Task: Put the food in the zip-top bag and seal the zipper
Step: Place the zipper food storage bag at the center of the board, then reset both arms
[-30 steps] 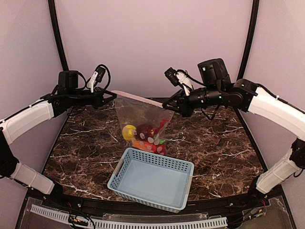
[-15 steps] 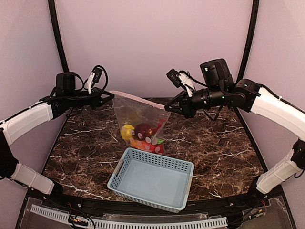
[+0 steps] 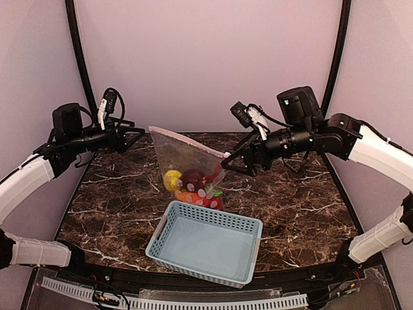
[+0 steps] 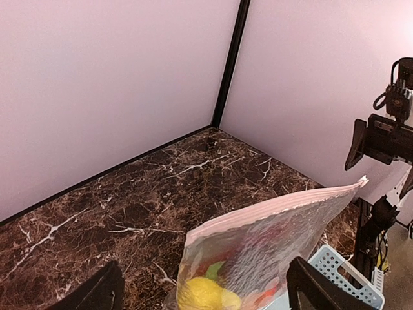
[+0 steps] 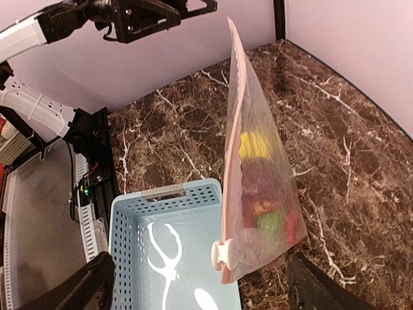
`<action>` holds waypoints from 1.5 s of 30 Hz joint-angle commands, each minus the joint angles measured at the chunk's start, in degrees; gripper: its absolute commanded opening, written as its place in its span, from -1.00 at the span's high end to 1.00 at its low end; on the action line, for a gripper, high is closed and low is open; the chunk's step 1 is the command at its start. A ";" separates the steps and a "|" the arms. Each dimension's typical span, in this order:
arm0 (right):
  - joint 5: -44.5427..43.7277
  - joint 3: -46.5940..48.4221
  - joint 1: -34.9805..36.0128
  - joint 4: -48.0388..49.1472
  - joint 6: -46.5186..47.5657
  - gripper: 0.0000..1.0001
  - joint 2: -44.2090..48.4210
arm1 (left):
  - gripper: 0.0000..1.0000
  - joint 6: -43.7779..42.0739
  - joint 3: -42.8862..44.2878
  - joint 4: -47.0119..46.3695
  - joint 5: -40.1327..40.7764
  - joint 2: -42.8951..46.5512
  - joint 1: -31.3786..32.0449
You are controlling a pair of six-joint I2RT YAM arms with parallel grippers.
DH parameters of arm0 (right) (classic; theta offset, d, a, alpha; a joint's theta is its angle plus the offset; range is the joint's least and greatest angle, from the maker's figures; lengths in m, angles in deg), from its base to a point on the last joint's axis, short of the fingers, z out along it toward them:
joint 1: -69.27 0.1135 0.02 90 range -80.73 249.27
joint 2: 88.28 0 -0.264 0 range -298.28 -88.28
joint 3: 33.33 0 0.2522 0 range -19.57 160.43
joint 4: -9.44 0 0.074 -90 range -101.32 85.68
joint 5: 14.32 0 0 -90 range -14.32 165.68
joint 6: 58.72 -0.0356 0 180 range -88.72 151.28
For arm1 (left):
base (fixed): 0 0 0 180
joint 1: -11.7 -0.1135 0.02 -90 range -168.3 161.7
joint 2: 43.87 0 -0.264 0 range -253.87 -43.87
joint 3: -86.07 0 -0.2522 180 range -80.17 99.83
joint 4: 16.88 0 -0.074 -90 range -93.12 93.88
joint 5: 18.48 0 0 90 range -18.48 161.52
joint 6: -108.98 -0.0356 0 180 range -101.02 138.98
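The zip-top bag point(image 3: 184, 158) stands upright on the marble table just behind the basket, free of both grippers. The food point(image 3: 193, 183) lies in its lower part: yellow point(image 4: 203, 294), dark red, orange, green and red pieces point(image 5: 264, 206). The pinkish zipper point(image 5: 229, 129) runs shut along the top edge, its white slider point(image 5: 221, 254) at the end nearest my right gripper. My left gripper point(image 3: 137, 137) is open, a little left of the bag's top corner. My right gripper point(image 3: 231, 163) is open, its fingers either side of the slider end and clear of it.
A light blue lattice basket point(image 3: 206, 242) sits empty in front of the bag, touching its lower edge. Bare marble table point(image 3: 303, 200) stretches to both sides. Purple walls and black corner posts close in the back and sides.
Both grippers have opened and let go of the bag's top corners. The left arm has drawn back to the left, and the right gripper has dropped slightly. The bag stays upright.
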State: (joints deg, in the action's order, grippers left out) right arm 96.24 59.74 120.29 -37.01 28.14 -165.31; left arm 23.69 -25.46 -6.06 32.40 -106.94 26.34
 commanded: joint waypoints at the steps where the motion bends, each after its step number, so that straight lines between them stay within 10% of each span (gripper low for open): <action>1: -4.36 -0.29 0.35 4.39 -2.10 -0.96 5.07 | -0.82 4.36 -1.48 7.30 7.35 5.01 -0.13; 8: -13.41 -0.45 -6.74 2.43 -10.02 -0.97 6.40 | -0.97 3.69 3.67 23.25 19.90 3.87 -2.43; 24: -15.98 -20.20 -37.48 3.02 -16.02 -0.97 17.75 | -0.97 1.41 -3.19 22.80 27.16 8.31 -20.03; 32: -22.86 -30.63 -38.47 13.94 -8.35 -0.97 31.50 | -0.97 -5.82 -9.56 21.77 40.50 23.52 -20.03; 45: -23.08 -36.06 -38.46 17.79 -5.40 -0.97 36.52 | -0.97 -6.49 -14.09 20.67 40.76 28.61 -19.95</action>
State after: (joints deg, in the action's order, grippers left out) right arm 73.90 24.07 81.96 -22.37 21.67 -129.51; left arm 18.16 -38.79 14.83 72.90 -78.68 6.53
